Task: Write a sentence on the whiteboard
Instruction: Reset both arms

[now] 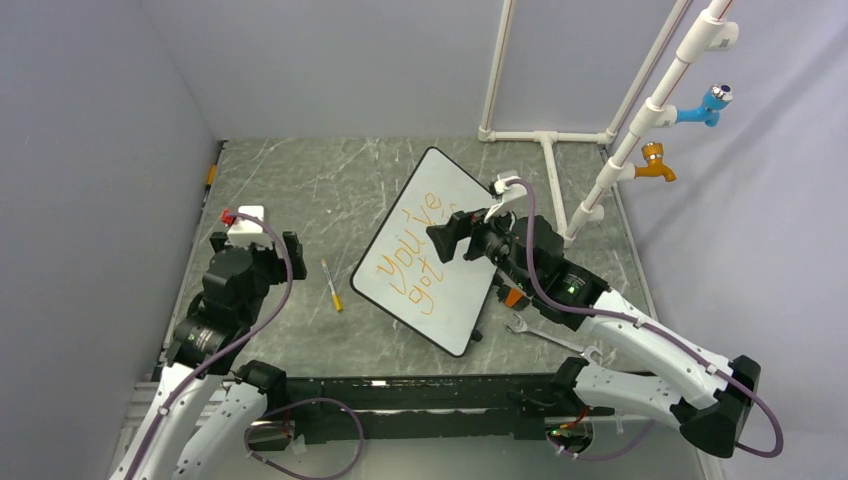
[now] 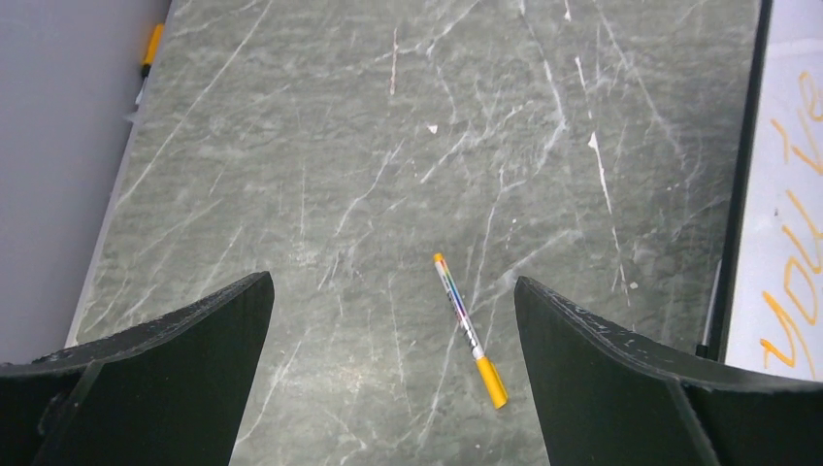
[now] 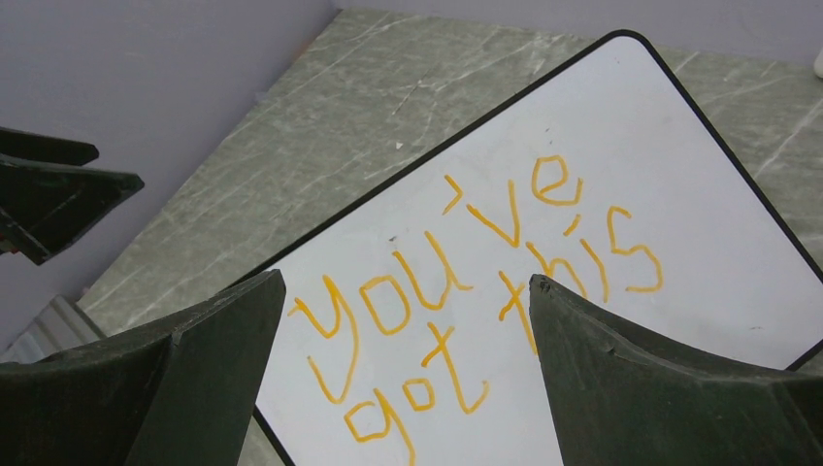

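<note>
The whiteboard (image 1: 455, 315) lies tilted in the middle of the table, white with a thin black rim. The sentence (image 1: 410, 255) on it reads "You've got this" in orange, in two lines (image 3: 466, 282). My right gripper (image 1: 447, 240) hovers over the board, open and empty (image 3: 406, 277), with bare board (image 3: 679, 175) beyond it. My left gripper (image 1: 268, 250) hangs open over bare table at the left (image 2: 393, 280). An orange-capped marker (image 1: 331, 285) lies loose on the table between the left gripper and the board (image 2: 469, 330). The board's edge (image 2: 791, 204) shows at the right of the left wrist view.
A metal wrench (image 1: 540, 335) lies right of the board's near corner, beside a small orange piece (image 1: 512, 297). A white pipe frame (image 1: 545, 140) stands at the back right with a blue tap (image 1: 708, 105) and an orange tap (image 1: 655, 165). A second orange pen (image 2: 150, 49) lies by the left wall.
</note>
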Action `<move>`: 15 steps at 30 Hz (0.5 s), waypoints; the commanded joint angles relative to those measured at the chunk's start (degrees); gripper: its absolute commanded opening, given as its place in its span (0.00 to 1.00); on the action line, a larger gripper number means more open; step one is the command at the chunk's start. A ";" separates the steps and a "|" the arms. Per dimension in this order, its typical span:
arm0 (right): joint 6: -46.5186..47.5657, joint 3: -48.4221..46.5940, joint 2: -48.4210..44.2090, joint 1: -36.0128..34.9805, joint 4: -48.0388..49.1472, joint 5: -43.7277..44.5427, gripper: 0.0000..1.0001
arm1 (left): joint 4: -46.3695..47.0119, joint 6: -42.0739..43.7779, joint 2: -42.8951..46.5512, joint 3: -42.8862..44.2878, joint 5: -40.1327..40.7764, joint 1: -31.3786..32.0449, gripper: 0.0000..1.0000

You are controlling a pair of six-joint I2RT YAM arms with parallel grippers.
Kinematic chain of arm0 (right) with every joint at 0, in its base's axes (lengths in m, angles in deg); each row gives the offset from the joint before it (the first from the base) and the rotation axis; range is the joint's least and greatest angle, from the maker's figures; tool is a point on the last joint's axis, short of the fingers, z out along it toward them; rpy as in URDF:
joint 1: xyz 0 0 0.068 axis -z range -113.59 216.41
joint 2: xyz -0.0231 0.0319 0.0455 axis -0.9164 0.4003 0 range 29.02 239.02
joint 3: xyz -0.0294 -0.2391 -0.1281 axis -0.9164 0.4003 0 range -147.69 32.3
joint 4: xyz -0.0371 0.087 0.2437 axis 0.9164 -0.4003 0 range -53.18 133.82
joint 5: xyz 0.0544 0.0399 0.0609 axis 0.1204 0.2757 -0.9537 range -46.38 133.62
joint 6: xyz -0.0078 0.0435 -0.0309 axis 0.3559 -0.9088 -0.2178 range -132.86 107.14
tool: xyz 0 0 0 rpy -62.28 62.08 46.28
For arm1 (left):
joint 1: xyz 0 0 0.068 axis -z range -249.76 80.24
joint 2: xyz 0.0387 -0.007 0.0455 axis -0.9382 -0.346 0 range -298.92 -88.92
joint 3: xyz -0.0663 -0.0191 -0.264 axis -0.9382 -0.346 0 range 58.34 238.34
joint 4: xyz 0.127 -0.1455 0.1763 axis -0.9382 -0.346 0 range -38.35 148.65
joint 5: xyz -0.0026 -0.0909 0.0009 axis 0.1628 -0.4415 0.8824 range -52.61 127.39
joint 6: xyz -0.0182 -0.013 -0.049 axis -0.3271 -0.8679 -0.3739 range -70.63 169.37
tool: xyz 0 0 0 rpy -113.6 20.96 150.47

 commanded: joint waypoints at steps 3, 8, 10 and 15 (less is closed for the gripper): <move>0.44 2.13 -2.99 0.19 3.56 -1.29 1.00 | 3.07 2.08 2.26 -0.82 -1.46 0.18 0.99; 0.13 3.30 -3.93 0.12 2.68 -0.72 1.00 | 2.47 1.93 1.96 -0.68 -2.33 0.21 0.99; -0.01 3.95 -4.26 0.11 2.77 -0.05 1.00 | 2.74 2.19 1.92 -0.81 -2.52 0.20 0.99; 0.77 4.26 -4.79 0.11 2.73 0.37 1.00 | 2.64 2.37 1.24 -0.71 -2.22 0.21 1.00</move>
